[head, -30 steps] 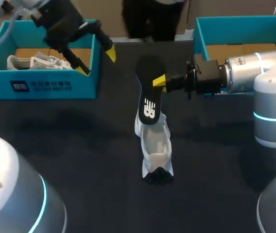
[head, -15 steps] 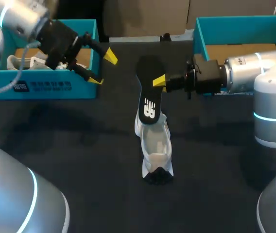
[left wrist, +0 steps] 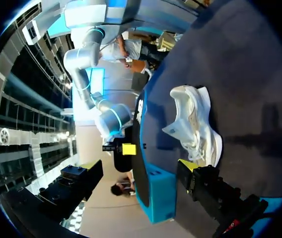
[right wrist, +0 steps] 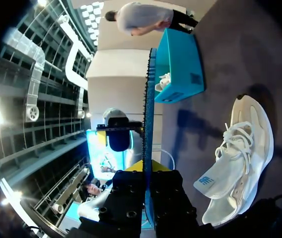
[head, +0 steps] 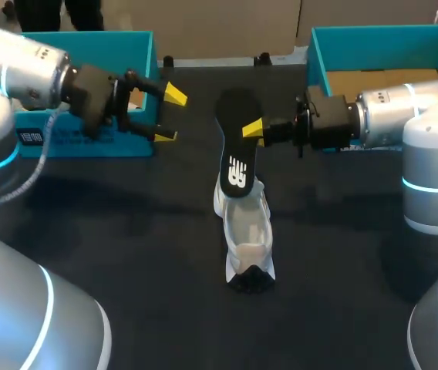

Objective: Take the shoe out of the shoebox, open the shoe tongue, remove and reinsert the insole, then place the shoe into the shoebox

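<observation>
A white shoe [head: 244, 231] lies mid-table, heel toward me. A black insole [head: 236, 146] is held in the air above the table, clear of the shoe. My right gripper [head: 254, 129] is shut on the insole's right edge, partway up. In the right wrist view the insole [right wrist: 148, 114] runs edge-on out from between my fingers, with the shoe [right wrist: 235, 153] beside it. My left gripper [head: 165, 116] hangs open and empty in front of the left shoebox [head: 126, 50], left of the insole. The left wrist view looks over at the shoe [left wrist: 195, 124] and the edge-on insole [left wrist: 137, 144].
A second teal shoebox [head: 381, 54] with a cardboard floor stands at the back right, behind my right arm. The left box [right wrist: 178, 64] holds another white shoe [right wrist: 163, 82]. Dark tabletop stretches in front of and on both sides of the shoe.
My left arm has swung down from above the left shoebox to its front corner, bringing its open gripper closer to the insole. The right arm, insole and shoe have not moved.
</observation>
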`<action>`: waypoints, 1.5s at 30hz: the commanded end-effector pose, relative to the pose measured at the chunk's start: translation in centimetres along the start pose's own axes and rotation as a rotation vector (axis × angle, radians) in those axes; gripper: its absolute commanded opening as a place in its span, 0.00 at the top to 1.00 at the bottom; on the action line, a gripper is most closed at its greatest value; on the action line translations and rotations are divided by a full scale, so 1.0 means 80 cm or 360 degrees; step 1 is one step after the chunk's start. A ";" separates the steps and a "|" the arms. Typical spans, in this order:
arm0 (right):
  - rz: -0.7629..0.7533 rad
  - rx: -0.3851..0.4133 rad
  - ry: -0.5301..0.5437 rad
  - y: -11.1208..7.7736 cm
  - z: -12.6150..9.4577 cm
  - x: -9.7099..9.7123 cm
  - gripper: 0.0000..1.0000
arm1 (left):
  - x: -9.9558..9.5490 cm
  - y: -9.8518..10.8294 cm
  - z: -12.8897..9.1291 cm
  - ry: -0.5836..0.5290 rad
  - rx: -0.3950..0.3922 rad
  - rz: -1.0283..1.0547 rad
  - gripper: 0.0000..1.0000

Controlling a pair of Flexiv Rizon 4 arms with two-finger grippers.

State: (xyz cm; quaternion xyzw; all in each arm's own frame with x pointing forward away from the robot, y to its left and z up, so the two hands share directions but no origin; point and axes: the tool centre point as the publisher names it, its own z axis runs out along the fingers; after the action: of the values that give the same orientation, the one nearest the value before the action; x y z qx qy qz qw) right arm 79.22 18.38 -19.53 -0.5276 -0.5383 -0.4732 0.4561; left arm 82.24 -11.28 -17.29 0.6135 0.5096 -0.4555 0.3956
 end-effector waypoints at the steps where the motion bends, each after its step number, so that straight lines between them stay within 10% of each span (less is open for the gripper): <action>1: 0.0002 0.0000 -0.0008 0.000 0.001 0.001 1.00 | 0.005 -0.008 0.026 -0.0109 -0.0234 0.0022 0.00; 19: 0.0021 -0.0040 0.0081 -0.020 0.022 0.008 1.00 | 0.016 0.021 0.069 -0.0254 -0.0384 -0.0069 0.00; 30: 0.0037 -0.0057 0.0088 -0.023 0.023 0.007 1.00 | 0.018 0.027 0.082 -0.0300 -0.0370 -0.0119 0.32; 45: 0.0037 -0.0057 0.0088 -0.023 0.023 0.007 1.00 | 0.009 0.030 0.095 -0.0346 -0.0299 -0.0169 0.51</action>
State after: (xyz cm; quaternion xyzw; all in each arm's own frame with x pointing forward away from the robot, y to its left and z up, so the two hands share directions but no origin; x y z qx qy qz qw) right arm 77.44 20.13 -19.28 -0.5278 -0.5110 -0.4916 0.4676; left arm 83.21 -18.50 -20.01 0.4913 0.5369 -0.4893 0.4806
